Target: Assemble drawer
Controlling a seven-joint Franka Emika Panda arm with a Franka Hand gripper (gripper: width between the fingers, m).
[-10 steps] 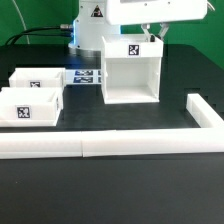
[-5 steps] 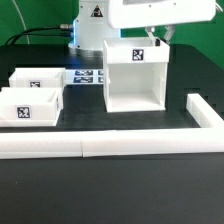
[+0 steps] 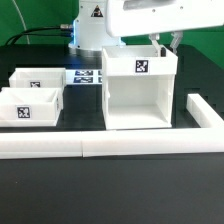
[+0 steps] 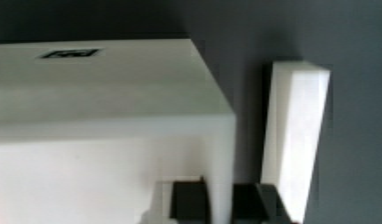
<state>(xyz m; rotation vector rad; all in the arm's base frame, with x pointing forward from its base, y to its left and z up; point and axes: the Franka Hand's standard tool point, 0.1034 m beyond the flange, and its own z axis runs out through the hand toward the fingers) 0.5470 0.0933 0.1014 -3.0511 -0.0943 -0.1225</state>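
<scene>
At the exterior view's left, two knobbed trays sit open side up on the black table (image 3: 120, 190). The front tray (image 3: 28, 108) lies just beside the back tray (image 3: 35, 78), and each shows a square tag. Neither is anywhere near the arm.

Next along, flat on the table behind them, is the marker board (image 3: 86, 76).

The box housing (image 3: 140, 95) stands upright in the middle, its open front turned toward the long run of the wall bar (image 3: 100, 148) and a tag on its top face. The gripper (image 3: 165, 45) has come in from above at the housing's upper edge, on the exterior view's right. In the wrist view the fingers (image 4: 184, 205) straddle that side wall, one inside the box and one outside. They look closed on the thin panel, pinching it.

Furthest right, the short arm of the bar runs alongside the held wall. It is near but apart, with a dark strip of table between them.

My guess is the housing is being seated into the bar's corner. That corner lies to the right of the fingers and toward the front. The trays wait well to the left and would have to go in through the open front.
</scene>
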